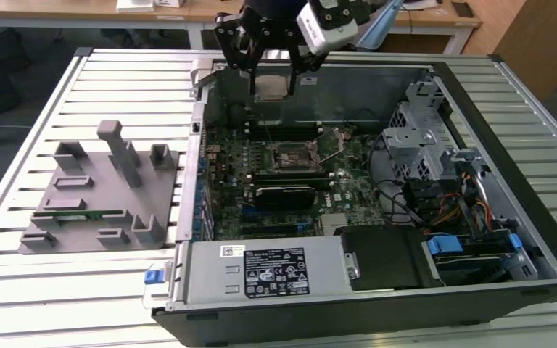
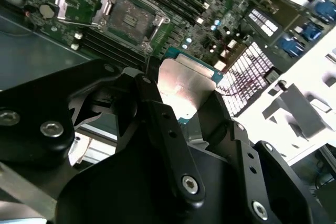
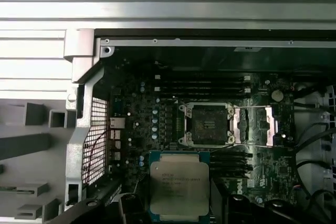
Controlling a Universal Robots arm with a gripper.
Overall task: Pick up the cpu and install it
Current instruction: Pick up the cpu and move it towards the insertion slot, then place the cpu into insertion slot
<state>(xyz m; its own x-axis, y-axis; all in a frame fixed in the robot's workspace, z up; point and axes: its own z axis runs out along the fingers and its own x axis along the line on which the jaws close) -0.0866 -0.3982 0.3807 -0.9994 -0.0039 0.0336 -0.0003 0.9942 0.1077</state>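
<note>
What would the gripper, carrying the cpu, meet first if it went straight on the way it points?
Probably the motherboard beside the open socket, not the socket itself: the cpu in the gripper hangs off to one side of it. Depth is unclear.

I can make out no word or number. A dark label (image 1: pixel 276 272) crowded with pale print and symbols sits on the grey metal box (image 1: pixel 211 279), with a small white sticker (image 1: pixel 232 251) beside it. Faint lines of print cross the lid of the cpu (image 3: pixel 179 187) I carry.
</note>
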